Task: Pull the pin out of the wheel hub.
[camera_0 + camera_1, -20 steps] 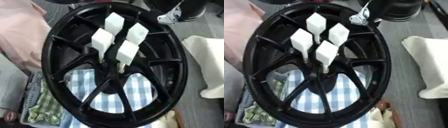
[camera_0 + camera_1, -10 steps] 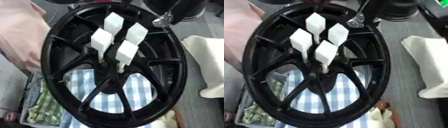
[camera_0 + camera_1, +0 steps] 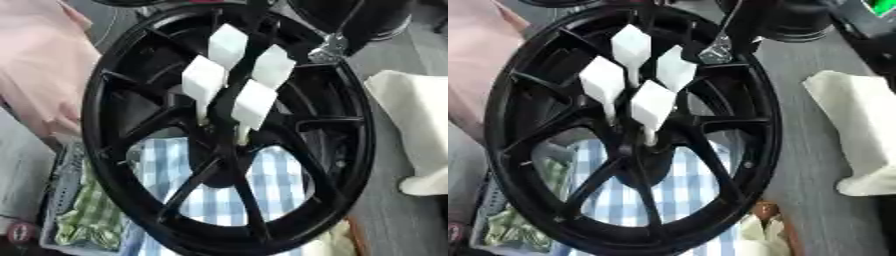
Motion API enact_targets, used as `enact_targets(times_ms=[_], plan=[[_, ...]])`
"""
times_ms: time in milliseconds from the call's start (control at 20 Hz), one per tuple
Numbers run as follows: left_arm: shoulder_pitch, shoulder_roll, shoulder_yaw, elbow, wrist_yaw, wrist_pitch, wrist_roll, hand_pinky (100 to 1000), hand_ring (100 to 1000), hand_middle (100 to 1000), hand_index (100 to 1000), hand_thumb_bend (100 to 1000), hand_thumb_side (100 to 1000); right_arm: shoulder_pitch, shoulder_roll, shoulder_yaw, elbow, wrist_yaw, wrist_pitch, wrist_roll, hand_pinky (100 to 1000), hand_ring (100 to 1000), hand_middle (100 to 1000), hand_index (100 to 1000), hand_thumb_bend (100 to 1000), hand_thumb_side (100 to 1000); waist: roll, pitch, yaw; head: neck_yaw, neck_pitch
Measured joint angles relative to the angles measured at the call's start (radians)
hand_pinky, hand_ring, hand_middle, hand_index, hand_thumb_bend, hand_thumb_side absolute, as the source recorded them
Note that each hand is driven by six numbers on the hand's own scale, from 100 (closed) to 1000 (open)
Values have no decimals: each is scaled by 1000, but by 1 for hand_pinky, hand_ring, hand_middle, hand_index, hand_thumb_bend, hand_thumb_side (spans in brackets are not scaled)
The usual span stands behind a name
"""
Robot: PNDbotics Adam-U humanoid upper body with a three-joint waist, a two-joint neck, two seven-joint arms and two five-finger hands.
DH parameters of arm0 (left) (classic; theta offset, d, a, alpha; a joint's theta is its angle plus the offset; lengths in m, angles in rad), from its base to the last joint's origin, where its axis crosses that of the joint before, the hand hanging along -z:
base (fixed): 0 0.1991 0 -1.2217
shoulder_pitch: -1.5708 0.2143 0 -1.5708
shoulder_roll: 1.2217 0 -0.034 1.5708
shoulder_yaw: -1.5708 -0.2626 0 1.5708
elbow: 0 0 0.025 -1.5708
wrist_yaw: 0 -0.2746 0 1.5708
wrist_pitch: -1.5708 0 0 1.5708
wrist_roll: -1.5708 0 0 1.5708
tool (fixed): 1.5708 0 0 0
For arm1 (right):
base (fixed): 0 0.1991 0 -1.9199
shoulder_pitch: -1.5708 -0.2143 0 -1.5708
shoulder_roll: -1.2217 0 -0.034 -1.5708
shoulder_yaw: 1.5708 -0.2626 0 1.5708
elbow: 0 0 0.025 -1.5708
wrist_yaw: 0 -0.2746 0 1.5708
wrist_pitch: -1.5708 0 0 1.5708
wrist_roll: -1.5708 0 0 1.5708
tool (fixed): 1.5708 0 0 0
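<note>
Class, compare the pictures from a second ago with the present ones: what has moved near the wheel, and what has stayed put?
The right robot hand, a dark shape with a silver part, has come down a little from the upper right toward the rim of the black wheel. It has taken hold of nothing. The four white pins stay in the hub, and the wheel and the checked cloth are unchanged.

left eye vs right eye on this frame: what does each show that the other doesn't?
Left eye only: more of the pink cloth at the left edge, and more of the green checked cloth beside the wheel. Right eye only: a small green patch in the top right corner, and more grey floor right of the rim. Both: the black wheel hub with four white pins at its centre, blue checked cloth behind the spokes, cream cloth to the right. The right hand shows in both, at the upper right near the rim.
</note>
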Motion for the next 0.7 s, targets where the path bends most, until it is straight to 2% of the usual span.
enact_targets(times_ms=[300,350,400,700], plan=[[-4,-1,0,0,1,0,0,750,801,789,846,510,697,19,-11,-4,0,8,-1,1,890,901,814,841,225,100,2,7,1,0,0],[-4,-1,0,0,2,0,0,750,802,790,844,508,697,22,-11,-6,0,9,-1,1,889,896,763,839,259,100,3,7,1,0,0],[-5,-1,0,0,3,0,0,750,802,790,844,507,697,26,-12,-6,0,13,-1,1,888,893,745,835,245,100,3,7,1,0,0],[-6,-2,0,0,4,1,1,750,804,790,842,506,698,46,-13,-9,0,35,-3,-9,886,892,755,843,230,100,6,15,5,-1,0]])
